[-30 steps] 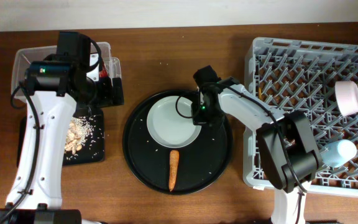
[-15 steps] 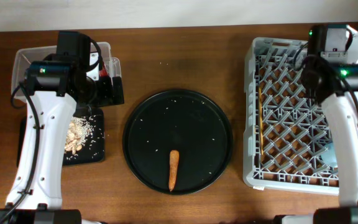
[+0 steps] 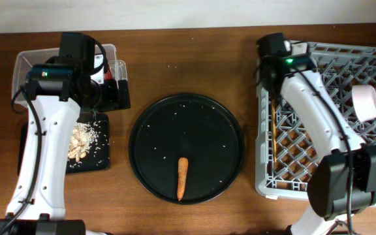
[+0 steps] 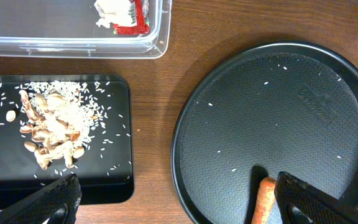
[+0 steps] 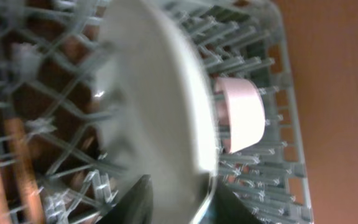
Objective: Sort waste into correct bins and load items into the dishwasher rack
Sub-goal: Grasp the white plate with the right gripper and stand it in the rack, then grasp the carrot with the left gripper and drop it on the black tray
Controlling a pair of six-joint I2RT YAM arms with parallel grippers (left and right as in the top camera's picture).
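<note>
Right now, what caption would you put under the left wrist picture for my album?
Orange carrot lying on the big round black tray, beside a flat black tray of beige food scraps.

Orange carrot (image 3: 183, 177) on black, white-speckled round tray (image 3: 194, 130). Right of tray: grey lattice rack (image 3: 371, 59), pink bowl (image 3: 365, 102), whitish plate (image 5: 154, 93).

The table (image 3: 175, 72) is brown wood with visible grain and a faint sheen. The round tray (image 4: 278, 124) is matt black with a fine pebbled texture. At its ten o'clock the tub (image 4: 73, 46) is clear, glossy plastic; at nine the flat tray (image 4: 114, 180) is smooth black. The rack (image 3: 292, 163) is grey moulded plastic. The plate (image 5: 160, 93) looks smooth and pale.
</note>
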